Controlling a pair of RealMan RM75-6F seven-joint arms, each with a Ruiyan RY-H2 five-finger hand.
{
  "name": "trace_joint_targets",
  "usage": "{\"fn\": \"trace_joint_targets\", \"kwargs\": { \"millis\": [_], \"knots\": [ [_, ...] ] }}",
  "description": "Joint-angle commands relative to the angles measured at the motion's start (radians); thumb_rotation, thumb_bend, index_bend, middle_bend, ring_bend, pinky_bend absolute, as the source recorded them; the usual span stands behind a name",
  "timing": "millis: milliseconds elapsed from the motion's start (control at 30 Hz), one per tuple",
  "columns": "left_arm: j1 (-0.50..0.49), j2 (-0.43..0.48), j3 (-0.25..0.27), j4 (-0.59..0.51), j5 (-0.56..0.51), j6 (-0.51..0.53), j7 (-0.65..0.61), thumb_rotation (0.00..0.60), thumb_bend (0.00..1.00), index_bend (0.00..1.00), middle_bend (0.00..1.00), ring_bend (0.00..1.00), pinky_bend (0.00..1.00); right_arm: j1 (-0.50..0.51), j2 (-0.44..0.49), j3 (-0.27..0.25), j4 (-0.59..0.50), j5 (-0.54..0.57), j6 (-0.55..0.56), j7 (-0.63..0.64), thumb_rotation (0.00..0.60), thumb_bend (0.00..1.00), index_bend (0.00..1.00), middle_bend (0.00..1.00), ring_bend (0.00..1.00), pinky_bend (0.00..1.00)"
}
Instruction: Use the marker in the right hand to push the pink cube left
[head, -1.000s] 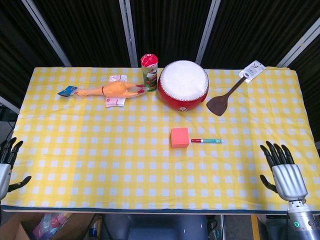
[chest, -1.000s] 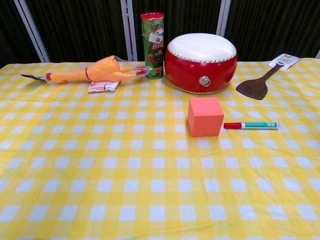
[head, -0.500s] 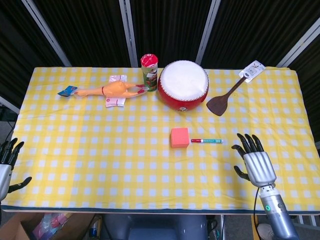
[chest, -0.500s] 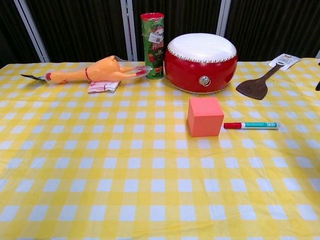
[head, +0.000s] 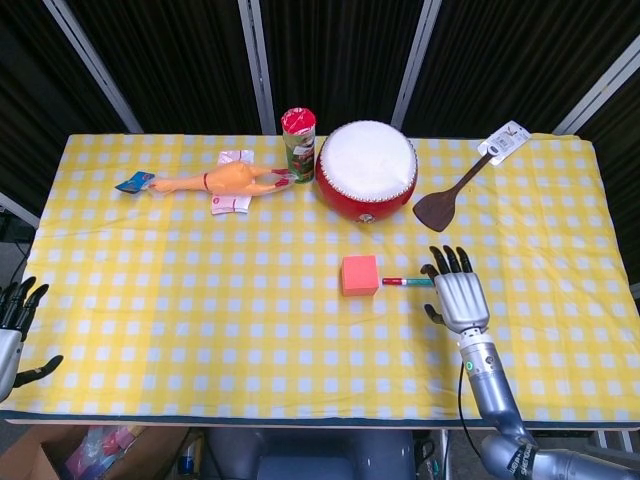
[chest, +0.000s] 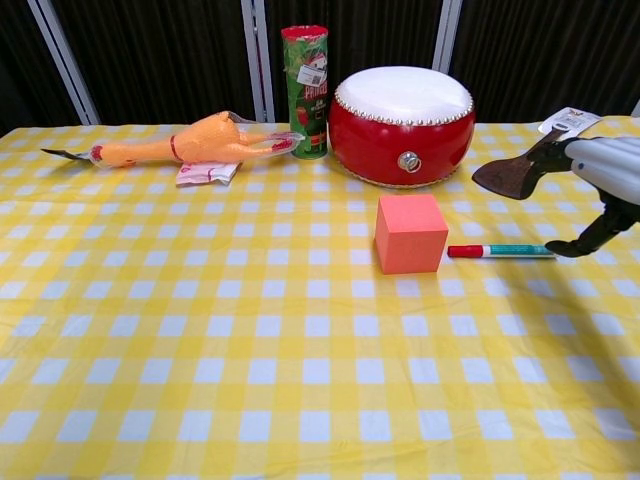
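1. My right robot hand (head: 457, 293) hovers over the right end of the marker (head: 408, 282), fingers spread and holding nothing; in the chest view it shows at the right edge (chest: 607, 190), its thumb pointing down toward the marker's tip (chest: 499, 251).
2. The marker lies flat on the surface (head: 200, 320), red cap toward the cube (head: 360, 275), its length running left to right.
3. The pink cube sits near the middle of the surface, just left of the marker's cap; in the chest view (chest: 410, 233) a small gap shows between them.
4. My left robot hand (head: 14, 325) is at the far left edge, off the near-left corner of the surface, fingers apart and empty.
5. Behind the cube stands a red drum (head: 366, 169) with a white top.
6. A tall can (head: 298, 145) with a red lid stands upright just left of the drum.
7. A rubber chicken (head: 215, 182) lies left of the can, over a small packet (head: 233, 200).
8. A dark spatula (head: 450, 197) lies right of the drum, its tagged handle pointing to the far-right corner.
9. The yellow-and-white checked cloth covers the whole surface.
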Motion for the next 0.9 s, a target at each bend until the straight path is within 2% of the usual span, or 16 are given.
{"fn": "trace_joint_targets", "kwargs": {
  "millis": [33,500,900],
  "knots": [
    [-0.002,0.003,0.001,-0.002,-0.001,-0.005,-0.001,0.6,0.0,0.0,0.0,0.0,0.0,0.034,-0.037,0.017,0.049,0.052,-0.025,-0.017,0.6,0.33,0.35,0.12,0.0,0.04],
    [-0.008,0.01,-0.001,-0.012,-0.013,-0.022,-0.015,0.6,0.0,0.0,0.0,0.0,0.0,0.116,-0.106,0.031,0.202,0.181,-0.092,-0.013,0.6,0.33,0.36,0.12,0.0,0.04],
    [-0.015,0.015,-0.003,-0.014,-0.021,-0.037,-0.031,0.6,0.0,0.0,0.0,0.0,0.0,0.165,-0.166,0.025,0.337,0.23,-0.144,0.019,0.6,0.33,0.38,0.13,0.0,0.04]
  ]
}}
